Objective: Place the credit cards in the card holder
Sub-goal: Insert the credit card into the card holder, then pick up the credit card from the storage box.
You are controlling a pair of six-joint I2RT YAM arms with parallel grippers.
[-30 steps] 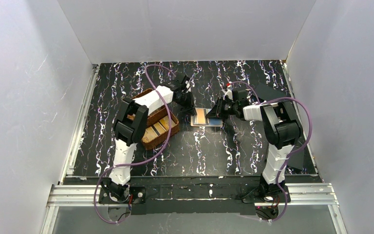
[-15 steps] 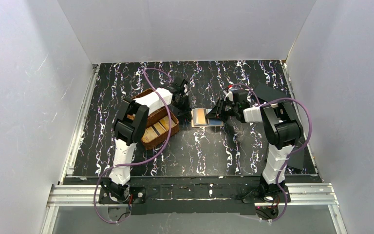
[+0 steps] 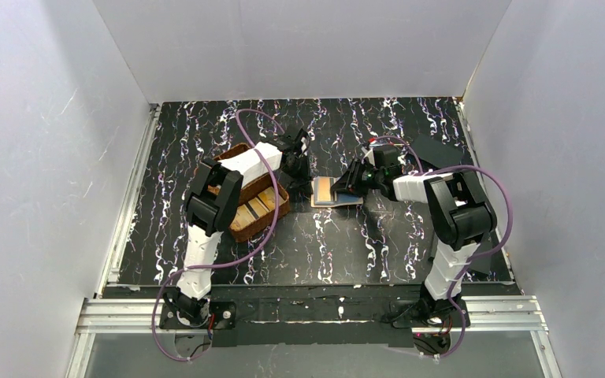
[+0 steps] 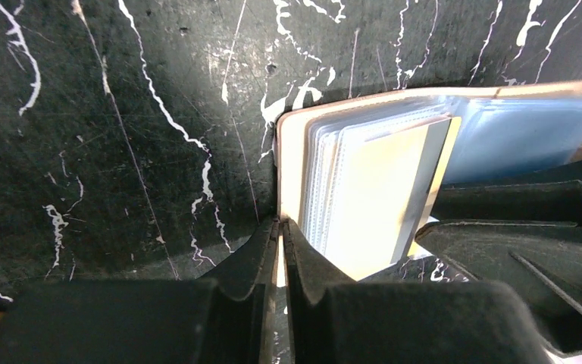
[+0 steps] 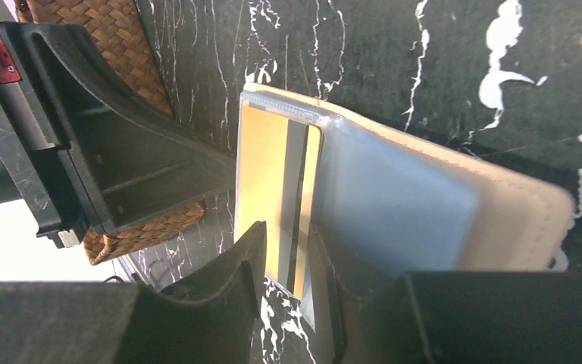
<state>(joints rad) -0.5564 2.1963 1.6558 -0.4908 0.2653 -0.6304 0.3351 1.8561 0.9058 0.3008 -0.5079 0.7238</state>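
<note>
Two robot arms meet over the middle of a black table (image 3: pixel 323 252) veined with white. Between them the card holder (image 3: pixel 337 193) lies open and flat, its cream cover facing down and its clear sleeves facing up.

The left gripper (image 3: pixel 309 179) reaches the holder's left edge. In the left wrist view its fingers (image 4: pixel 303 265) are pressed together, with only a thin pale strip of the cream cover (image 4: pixel 292 152) between them, so it is pinching the holder's edge.

The right gripper (image 3: pixel 352 186) comes in from the opposite side. In the right wrist view its jaws stand partly spread, one on each side of the near end of a gold card (image 5: pixel 276 182) that has a dark stripe along it. Whether the jaws press the card or only flank it cannot be told. The far end of that card sits under a clear sleeve on the holder's left half. A pale bluish sleeve (image 5: pixel 394 205) covers the right half.

Left of the holder and apart from it sits a brown woven tray (image 3: pixel 261 225), partly hidden under the left arm. More tan cards (image 3: pixel 254 206) lie inside its nearer compartment. The tray's weave also shows behind the left gripper in the right wrist view.
</note>
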